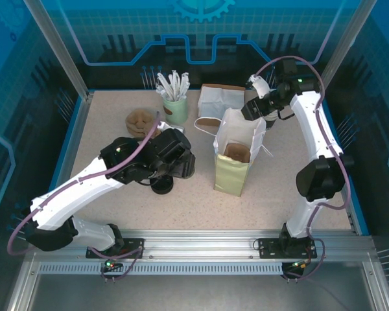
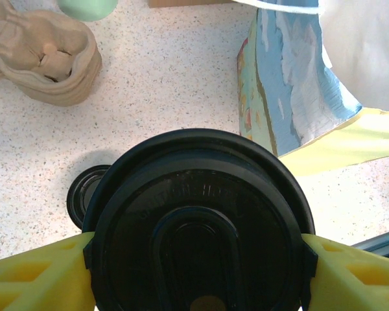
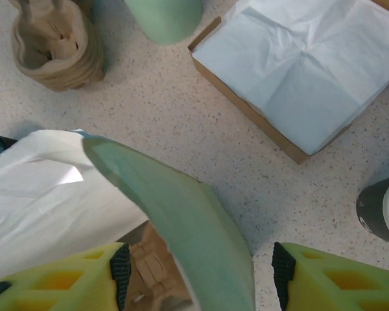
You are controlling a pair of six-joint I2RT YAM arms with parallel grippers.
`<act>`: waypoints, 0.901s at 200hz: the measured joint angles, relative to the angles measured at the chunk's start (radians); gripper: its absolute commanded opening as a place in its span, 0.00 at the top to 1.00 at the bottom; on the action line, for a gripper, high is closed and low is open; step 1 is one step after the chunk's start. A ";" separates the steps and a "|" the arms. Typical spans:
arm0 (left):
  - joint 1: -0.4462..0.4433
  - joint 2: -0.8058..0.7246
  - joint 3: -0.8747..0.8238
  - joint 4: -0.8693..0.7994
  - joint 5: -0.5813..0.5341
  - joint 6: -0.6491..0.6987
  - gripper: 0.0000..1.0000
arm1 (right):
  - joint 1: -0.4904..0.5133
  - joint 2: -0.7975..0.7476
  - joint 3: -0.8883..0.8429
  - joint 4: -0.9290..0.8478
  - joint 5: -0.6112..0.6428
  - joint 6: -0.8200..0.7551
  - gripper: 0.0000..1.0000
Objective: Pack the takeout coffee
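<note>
The takeout coffee (image 2: pixel 198 220) shows its round black lid from above, squeezed between the yellow fingers (image 2: pixel 39 278) of my left gripper (image 2: pixel 198 259). The fingers press on both sides of it, and it hangs above the table just left of the paper bag (image 1: pixel 236 162). From the top camera my left gripper (image 1: pixel 178 162) covers the cup. The bag stands upright and open, with a brown cardboard carrier (image 1: pixel 236 153) inside. My right gripper (image 3: pixel 198 265) is open at the bag's far rim (image 3: pixel 181 214), one finger on each side of the green wall without pinching it.
A squat stack of black lids (image 1: pixel 162 186) sits on the table under my left arm. A stack of brown carriers (image 1: pixel 141 122), a green mug of stirrers (image 1: pixel 175 107) and a box of white napkins (image 1: pixel 220 97) stand at the back. A dark, white-rimmed cup (image 3: pixel 386 207) is beside my right gripper.
</note>
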 measured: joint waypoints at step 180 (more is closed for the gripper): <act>0.020 0.040 0.166 -0.080 0.035 0.033 0.28 | 0.056 0.108 0.145 -0.074 -0.030 -0.039 0.98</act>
